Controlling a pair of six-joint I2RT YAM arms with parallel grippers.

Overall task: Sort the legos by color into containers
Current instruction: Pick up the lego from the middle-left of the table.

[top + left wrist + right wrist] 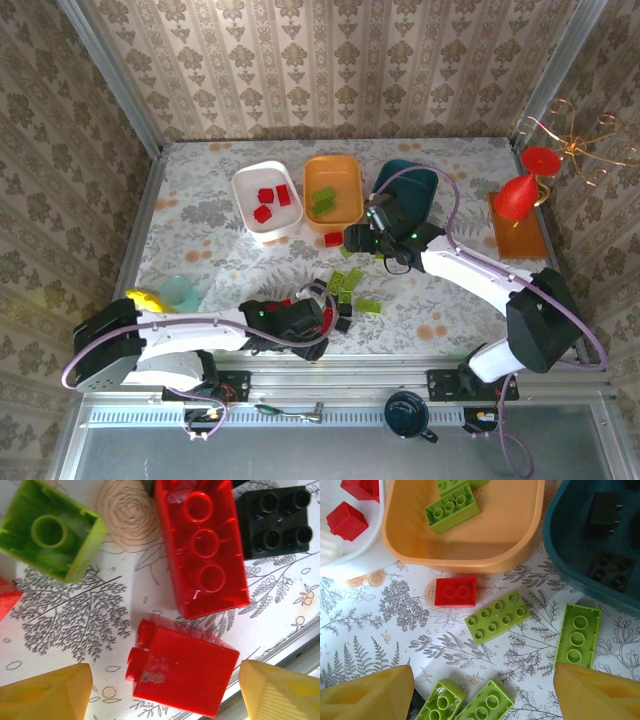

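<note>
Open astride a tipped red brick (182,672), the left claw (165,685) could squirt it against the long red brick (202,545) ahead.

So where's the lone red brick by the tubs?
Right wrist view, centre-left: the red brick lies on the table just below the orange tub, beside a long green brick.

A lab mock-up of a home: damask-wallpapered panels (330,70) in aluminium framing (112,75), floral tabletop (200,250)
</note>
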